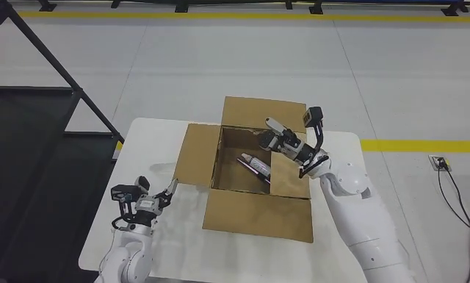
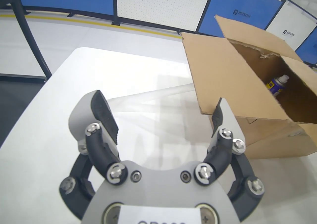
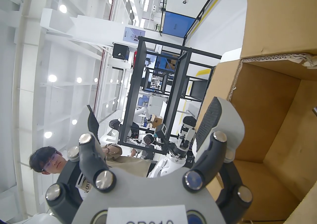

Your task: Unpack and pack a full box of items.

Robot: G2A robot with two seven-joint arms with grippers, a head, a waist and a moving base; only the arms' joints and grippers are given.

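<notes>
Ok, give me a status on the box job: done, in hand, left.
Done: the cardboard box sits on the table with its flaps open. In hand: nothing; the right claw is open over the box, the left claw open over the table beside it. Left: a spray can and a dark stick-like item lie inside, not yet taken out, so unpacking and repacking both remain.

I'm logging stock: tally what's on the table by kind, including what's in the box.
Open brown cardboard box: 1
Blue-and-yellow spray can with white cap, inside the box: 1
Dark stick-like item, inside the box: 1
Total: 3 (part of the box floor is hidden)
</notes>
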